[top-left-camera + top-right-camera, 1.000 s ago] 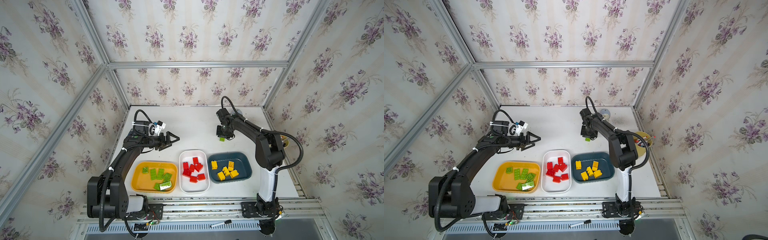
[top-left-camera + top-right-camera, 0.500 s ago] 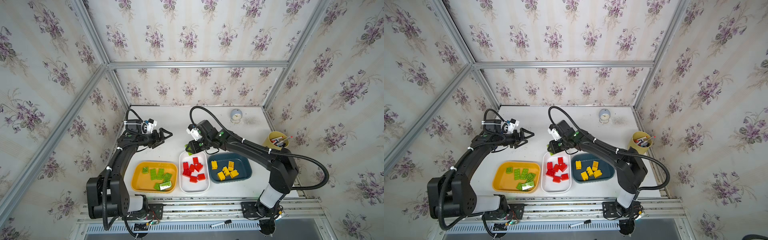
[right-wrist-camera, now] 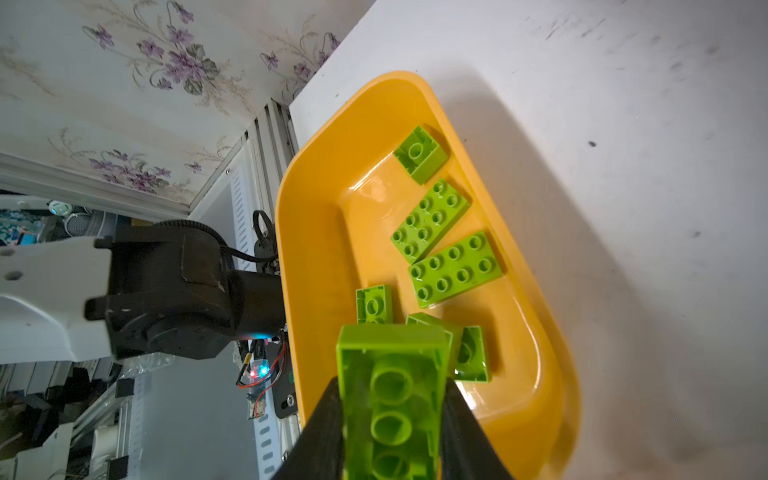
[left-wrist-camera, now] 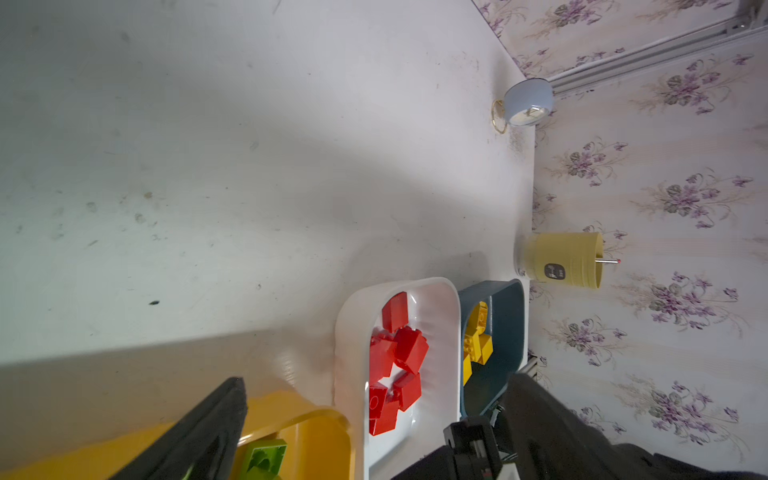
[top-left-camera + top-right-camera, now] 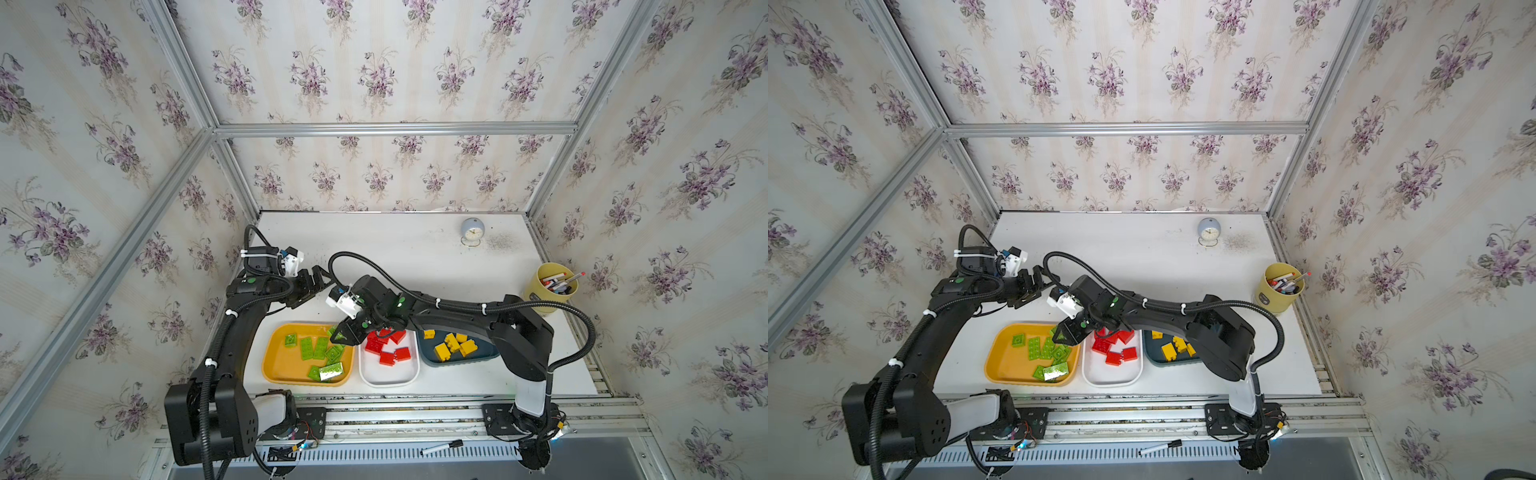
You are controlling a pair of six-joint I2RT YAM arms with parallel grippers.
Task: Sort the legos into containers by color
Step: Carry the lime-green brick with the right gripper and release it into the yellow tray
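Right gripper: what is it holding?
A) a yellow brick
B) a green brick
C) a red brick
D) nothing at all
B: in the right wrist view the right gripper is shut on a green brick, held over the orange tray.

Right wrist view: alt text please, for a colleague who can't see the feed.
The right gripper is shut on a lime green brick, hollow underside toward the camera, over the orange-yellow tray. Several more green bricks lie loose in that tray, which sits on the white table.
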